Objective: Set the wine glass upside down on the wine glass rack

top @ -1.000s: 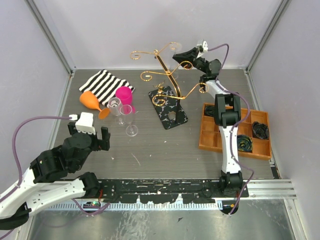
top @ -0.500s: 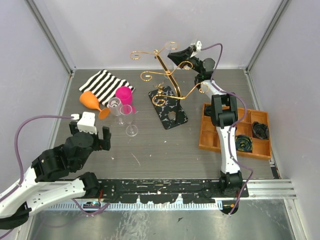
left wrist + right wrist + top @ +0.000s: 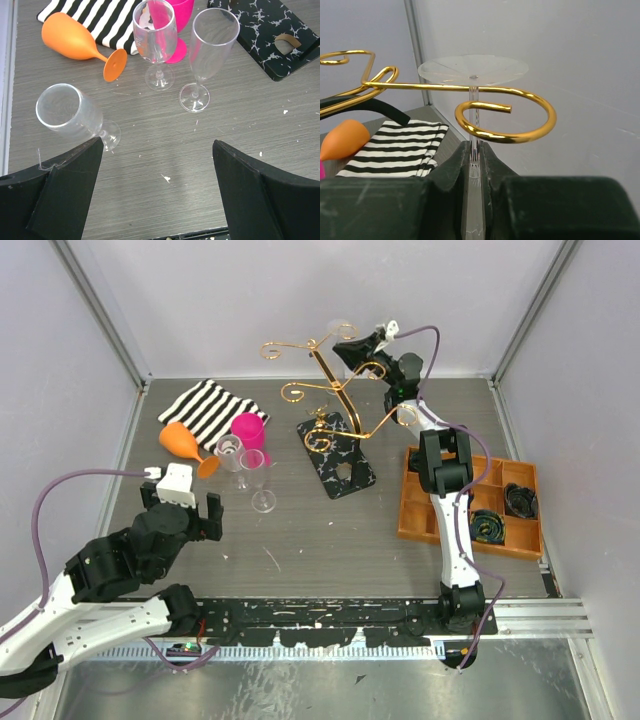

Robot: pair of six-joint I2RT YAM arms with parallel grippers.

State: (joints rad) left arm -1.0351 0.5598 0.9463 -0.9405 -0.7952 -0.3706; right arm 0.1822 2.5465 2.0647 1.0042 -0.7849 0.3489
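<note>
Aloft, clear wine glass (image 3: 472,69) (inverted), gold rack (image 3: 420,86)

wine glass (image 3: 473,70): bowl hidden behind right end effector (image 3: 475,149) | rack base (image 3: 260,25): cropped at edge | overhead: glass apparently too faint

On the grey table (image 3: 330,540), a striped cloth (image 3: 205,408) is spread at ten o'clock, an orange goblet (image 3: 180,443) is laid sideways beside it, clear glasses (image 3: 262,502) are stood nearby, the wine glass rack (image 3: 350,455) is set at twelve, and an orange tray (image 3: 420,512) at three.

The rack (image 3: 435,86) is formed of glossy gold wire, the wine glass (image 3: 472,67) of clear smooth material, the table (image 3: 150,150) of matt grey woodgrain.
</note>
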